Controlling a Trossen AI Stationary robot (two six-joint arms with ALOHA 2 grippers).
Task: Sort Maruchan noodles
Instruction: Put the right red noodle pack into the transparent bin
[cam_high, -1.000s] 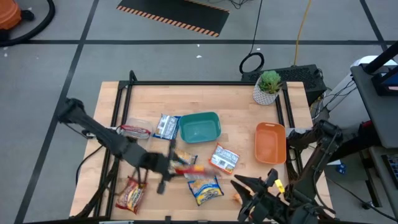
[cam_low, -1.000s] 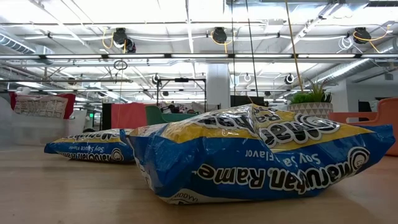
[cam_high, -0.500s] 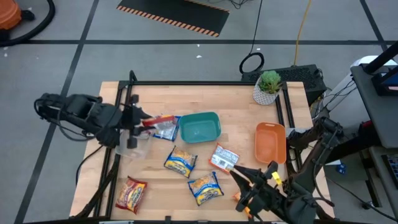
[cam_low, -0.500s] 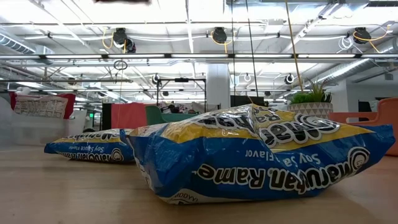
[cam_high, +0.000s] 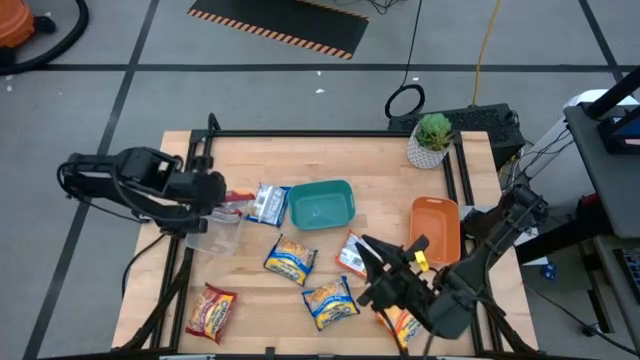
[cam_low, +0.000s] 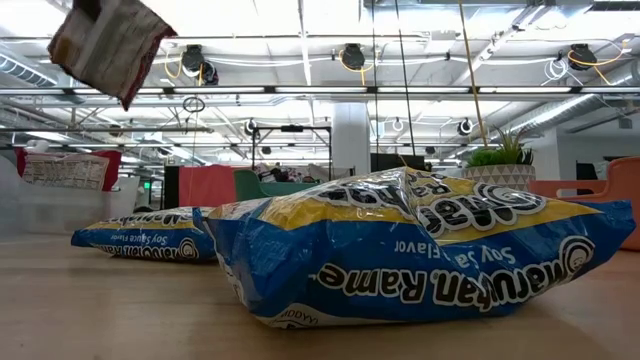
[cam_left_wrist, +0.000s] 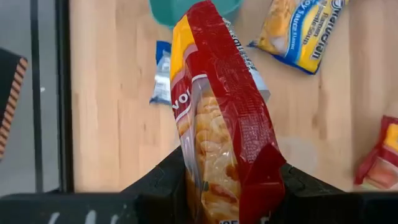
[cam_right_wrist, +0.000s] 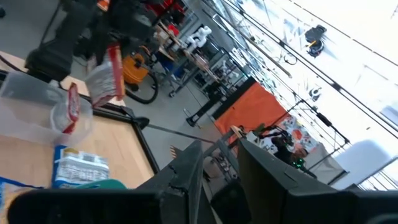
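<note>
While raised, the left claw (cam_left_wrist: 231, 180) grips a red packet (cam_left_wrist: 224, 118).

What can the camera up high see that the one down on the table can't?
Only the high view shows both arms, the left gripper shut on the red packet, the whole teal bin, the whole orange tray and the right gripper. Only the low view shows the ceiling lights and the words on the blue packet. Both show blue packets, the plant and the red packet held in the air.
</note>
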